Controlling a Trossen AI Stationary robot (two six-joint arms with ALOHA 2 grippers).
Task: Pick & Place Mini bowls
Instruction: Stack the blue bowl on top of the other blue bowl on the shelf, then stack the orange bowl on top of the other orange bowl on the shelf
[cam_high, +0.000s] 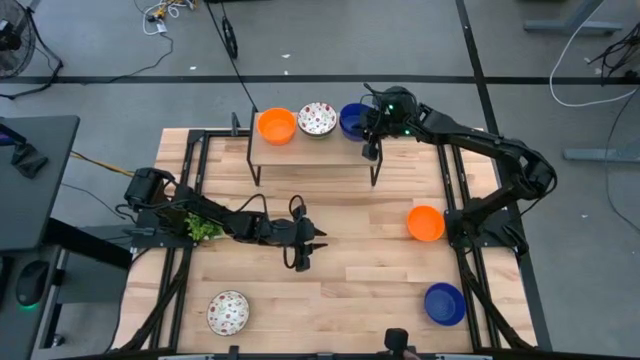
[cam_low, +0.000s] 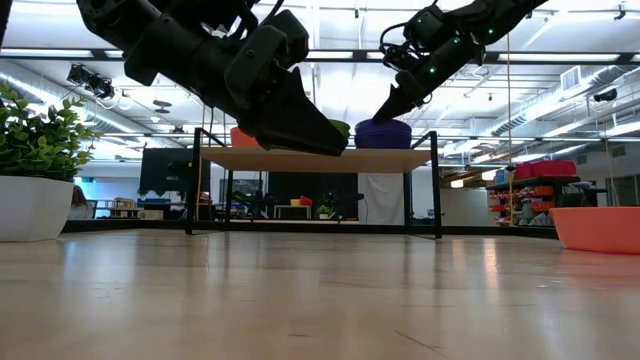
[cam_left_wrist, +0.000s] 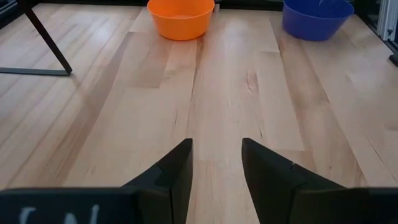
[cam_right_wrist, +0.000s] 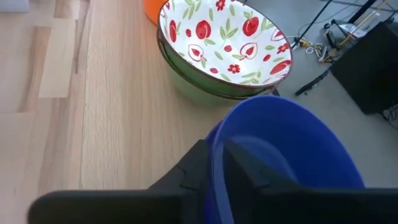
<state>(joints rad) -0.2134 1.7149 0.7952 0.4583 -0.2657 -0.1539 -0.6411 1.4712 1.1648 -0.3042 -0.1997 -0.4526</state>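
The pale planked wooden table (cam_high: 340, 260) carries a low wooden shelf on thin black metal legs (cam_high: 315, 150) along its far edge, and both dark arms work above it. The right gripper (cam_right_wrist: 217, 163) is at the shelf's right end, its fingers clamped over the rim of a smooth round solid-blue bowl (cam_high: 352, 120), one finger inside the wall and one outside; that bowl is tilted over another blue bowl, at the end of a row with a white bowl patterned in red fruit and green leaves (cam_high: 317, 118) and a solid orange bowl (cam_high: 277, 125). The left gripper (cam_left_wrist: 216, 163) hangs over bare boards mid-table, fingers parted and empty. On the table stand another orange bowl (cam_high: 426, 222), another blue bowl (cam_high: 444, 302) and a second patterned bowl (cam_high: 228, 312), all mouth up.
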